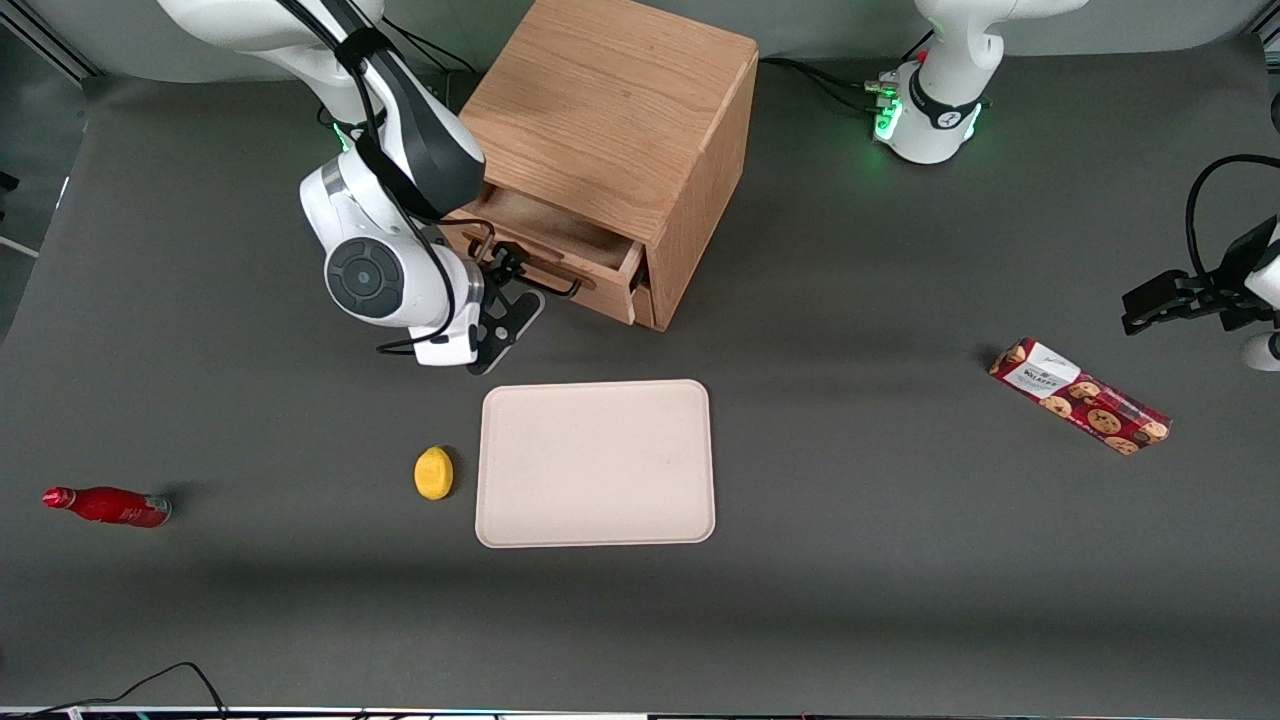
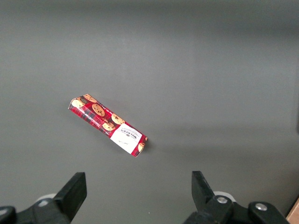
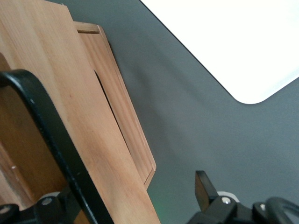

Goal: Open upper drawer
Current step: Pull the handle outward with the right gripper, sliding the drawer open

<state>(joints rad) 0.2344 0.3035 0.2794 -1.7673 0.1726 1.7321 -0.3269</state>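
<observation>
Tool (image 1: 500, 268) fingers are sitting spread around the black handle (image 3: 56, 149), not clamped. Upper drawer (image 1: 560, 240) is standing partly open; pulling is probably continuing, straight outward from the cabinet (image 1: 620, 130).

The tool (image 1: 497, 262) at the upper drawer (image 1: 548, 248); tray (image 1: 596, 463) nearer the camera.

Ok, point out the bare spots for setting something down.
Bare table between the tray and the biscuit pack, and between the lemon and the bottle. Crowded in front of the upper drawer, where the end effector sits at its handle.
</observation>
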